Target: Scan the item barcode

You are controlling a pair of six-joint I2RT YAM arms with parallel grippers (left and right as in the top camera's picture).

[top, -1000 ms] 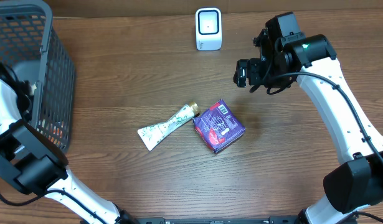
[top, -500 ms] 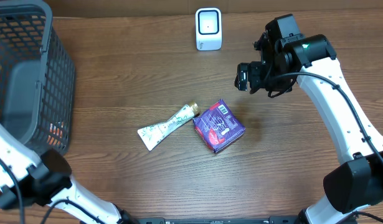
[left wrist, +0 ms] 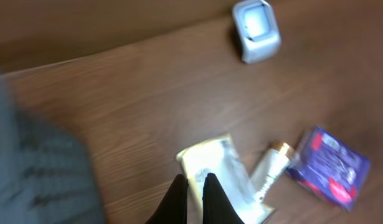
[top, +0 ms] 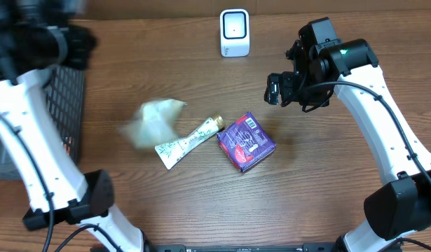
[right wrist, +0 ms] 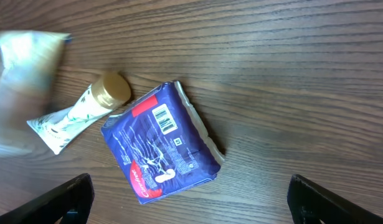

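The scanner (top: 234,32) is a small white box standing at the table's far edge. A purple package (top: 246,142) lies mid-table, its barcode (right wrist: 161,119) facing up. Touching its left side is a white tube (top: 189,142) with a gold cap. A pale packet (top: 152,120), blurred by motion, is just left of the tube; the left wrist view shows the packet (left wrist: 216,171) beneath my left gripper (left wrist: 195,185), which is shut with nothing between its fingers. My right gripper (right wrist: 194,199) hangs wide open up and to the right of the purple package (right wrist: 163,146), apart from it.
A dark mesh basket (top: 73,98) stands at the left edge of the table, partly hidden by my left arm. Brown wooden tabletop surrounds the items.
My left arm has swung up and away from the basket. The pale packet has appeared beside the tube, blurred and still moving. The right arm has barely shifted.
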